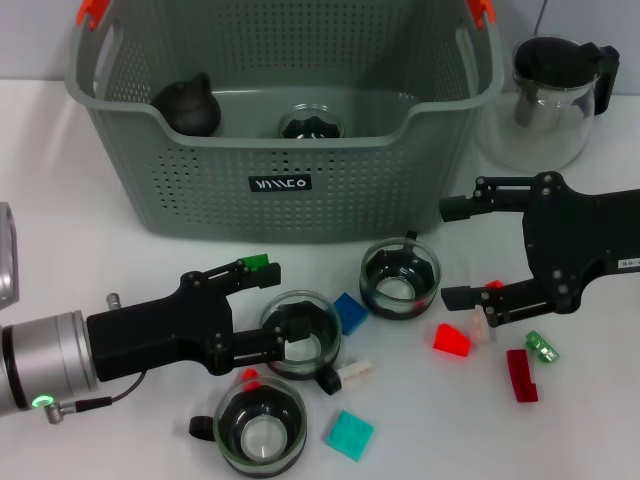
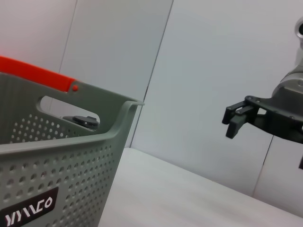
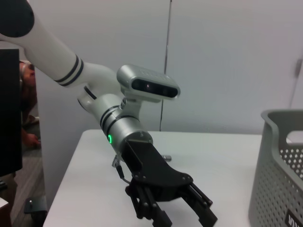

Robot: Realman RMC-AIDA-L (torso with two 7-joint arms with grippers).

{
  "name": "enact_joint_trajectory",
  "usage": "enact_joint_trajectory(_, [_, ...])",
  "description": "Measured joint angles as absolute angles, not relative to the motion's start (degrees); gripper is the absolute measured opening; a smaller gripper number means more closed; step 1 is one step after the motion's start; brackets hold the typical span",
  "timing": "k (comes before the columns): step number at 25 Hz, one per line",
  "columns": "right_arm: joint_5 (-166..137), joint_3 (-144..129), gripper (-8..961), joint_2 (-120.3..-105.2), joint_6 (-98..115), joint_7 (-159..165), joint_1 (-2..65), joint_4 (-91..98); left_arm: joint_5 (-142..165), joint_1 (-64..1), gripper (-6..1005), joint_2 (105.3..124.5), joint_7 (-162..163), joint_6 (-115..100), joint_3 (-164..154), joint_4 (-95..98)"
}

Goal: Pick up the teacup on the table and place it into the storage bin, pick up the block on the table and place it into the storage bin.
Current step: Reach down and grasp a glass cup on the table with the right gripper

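Observation:
Three glass teacups stand on the table: one (image 1: 400, 280) in the middle, one (image 1: 305, 352) left of it, one (image 1: 260, 430) at the front. My left gripper (image 1: 285, 300) is open at the left-hand cup, its lower finger above the cup and its upper finger outside, behind the cup. The right wrist view shows that gripper (image 3: 184, 213) with its fingers spread. My right gripper (image 1: 455, 252) hangs open just right of the middle cup; it also shows in the left wrist view (image 2: 241, 120). Blocks lie scattered: blue (image 1: 350, 312), red (image 1: 451, 340), teal (image 1: 349, 435). The storage bin (image 1: 280, 200) stands behind.
Inside the bin are a black teapot (image 1: 188, 105) and a glass cup (image 1: 310, 125). A glass teapot with a black lid (image 1: 550, 100) stands right of the bin. A dark red block (image 1: 521, 376), a green one (image 1: 542, 347) and a white one (image 1: 355, 372) lie nearby.

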State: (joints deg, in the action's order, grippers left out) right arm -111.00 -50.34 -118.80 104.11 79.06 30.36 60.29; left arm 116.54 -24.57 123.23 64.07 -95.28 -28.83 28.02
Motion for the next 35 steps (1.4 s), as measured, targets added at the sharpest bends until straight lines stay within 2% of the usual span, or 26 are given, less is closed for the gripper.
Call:
enact_joint_trajectory(10, [-120.5, -50.7, 897, -118.39, 103.6, 81.9, 33.7, 60.1, 116.5, -24.7, 811, 123.22, 64.1, -95.3, -28.9, 28.0])
enact_joint_trajectory(13, [-124.2, -50.9, 896, -118.73, 102.5, 84.1, 35.2, 60.1, 116.5, -24.7, 811, 123.22, 64.1, -95.3, -28.9, 28.0])
enact_joint_trajectory(22, [-140.4, -52.6, 895, -119.81, 98.5, 91.3, 45.1, 53.1, 116.5, -24.7, 811, 123.35, 64.2, -95.3, -28.9, 27.9])
enact_joint_trajectory(35, [-141.2, -64.8, 893, -120.53, 88.1, 93.7, 46.7, 52.1, 116.5, -24.5, 811, 123.86, 63.8, -94.8, -28.8, 27.9])
